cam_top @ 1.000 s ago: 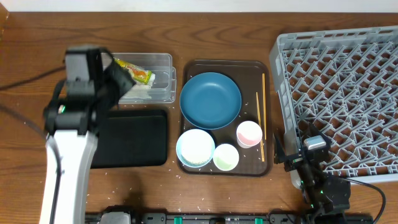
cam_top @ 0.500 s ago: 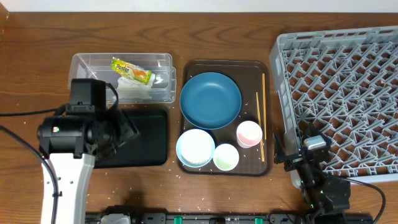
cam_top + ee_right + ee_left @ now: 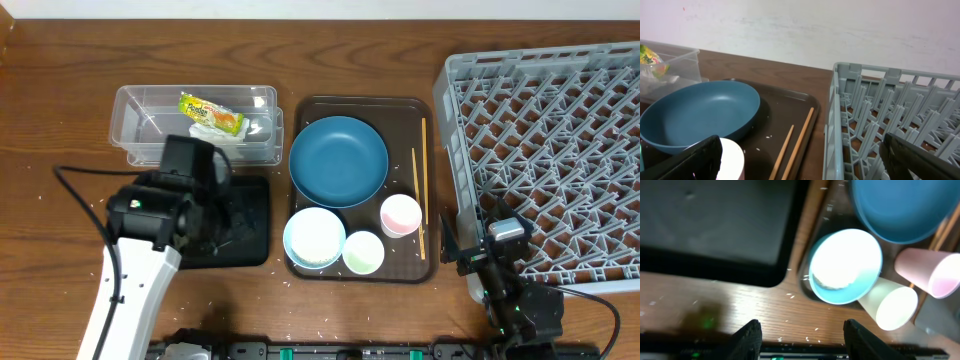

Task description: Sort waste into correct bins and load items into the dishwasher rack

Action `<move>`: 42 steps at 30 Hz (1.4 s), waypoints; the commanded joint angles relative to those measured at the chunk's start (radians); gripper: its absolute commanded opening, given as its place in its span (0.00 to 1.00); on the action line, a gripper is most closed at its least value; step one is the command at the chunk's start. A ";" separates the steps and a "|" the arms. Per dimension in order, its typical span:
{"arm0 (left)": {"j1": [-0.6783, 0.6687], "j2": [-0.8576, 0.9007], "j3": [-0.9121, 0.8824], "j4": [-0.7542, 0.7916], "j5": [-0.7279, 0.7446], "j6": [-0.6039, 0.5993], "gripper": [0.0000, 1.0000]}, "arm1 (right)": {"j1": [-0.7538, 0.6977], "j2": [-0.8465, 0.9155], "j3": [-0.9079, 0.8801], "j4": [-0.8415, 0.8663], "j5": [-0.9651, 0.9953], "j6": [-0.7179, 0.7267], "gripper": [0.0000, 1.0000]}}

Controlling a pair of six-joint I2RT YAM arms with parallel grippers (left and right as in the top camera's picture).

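- Overhead: wrapper (image 3: 212, 113) lies in the clear tub (image 3: 130, 100), far left, apparently sorted; left arm (image 3: 150, 205) hangs over the black tub (image 3: 250, 215).
- Left wrist: left gripper (image 3: 802, 339) partly open, empty, facing the rice bowl (image 3: 845, 265), probably the next pick.
- Right wrist: right gripper (image 3: 805, 162) fully open, empty, parked beside the rack (image 3: 875, 115); plate (image 3: 700, 117) and chopsticks (image 3: 797, 142) lie on the tray (image 3: 775, 107).

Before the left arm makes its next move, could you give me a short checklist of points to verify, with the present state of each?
1. Left gripper open and empty: ok.
2. Right gripper open and empty: ok.
3. Snack wrapper and tissue inside the clear tub: ok.
4. Rice grains cleared from the table: not ok.
5. Blue plate, white bowl and chopsticks loaded into the rack: not ok, they lie on the brown tray.
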 commanded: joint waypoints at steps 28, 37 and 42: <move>0.151 -0.116 0.049 0.052 -0.148 -0.048 0.86 | -0.013 0.000 -0.001 -0.004 0.002 -0.008 0.99; 0.134 -0.096 0.023 0.039 0.026 -0.117 0.89 | -0.013 0.000 -0.001 -0.004 0.002 -0.008 0.99; 0.071 -0.043 0.005 0.041 0.064 -0.044 0.89 | -0.013 0.000 -0.001 -0.004 0.002 -0.008 0.99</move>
